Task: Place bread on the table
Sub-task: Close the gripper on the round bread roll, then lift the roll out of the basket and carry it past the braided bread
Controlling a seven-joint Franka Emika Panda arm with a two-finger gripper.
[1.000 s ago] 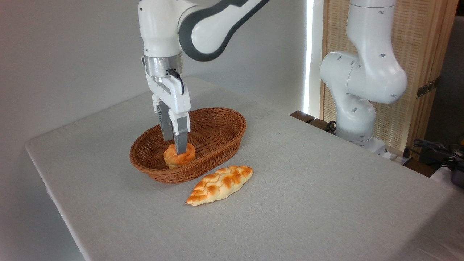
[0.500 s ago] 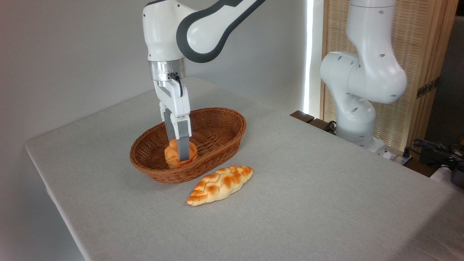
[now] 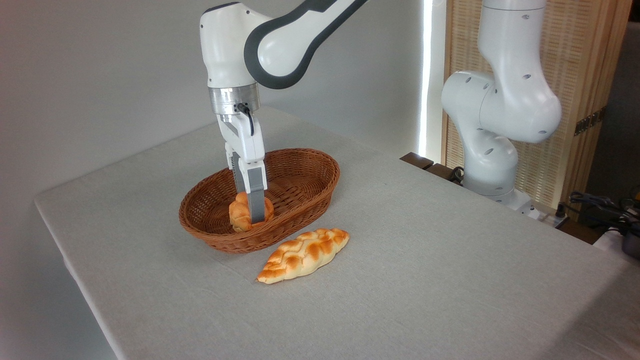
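The gripper (image 3: 252, 212) straddled the bun (image 3: 245, 215), tilted on edge, inside the basket (image 3: 300, 200) at frame centre-left (loaf (image 3: 303, 255) lay below); its glossy lobes could slip, or snag the rim before reaching the table (image 3: 450, 260)

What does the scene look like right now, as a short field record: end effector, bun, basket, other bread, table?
end effector: pointing down into the basket, open around the bun
bun: between the fingers, inside the basket, below its rim
basket: brown wicker, oval, on the table
braided loaf: lying on the cloth in front of the basket
table: grey cloth
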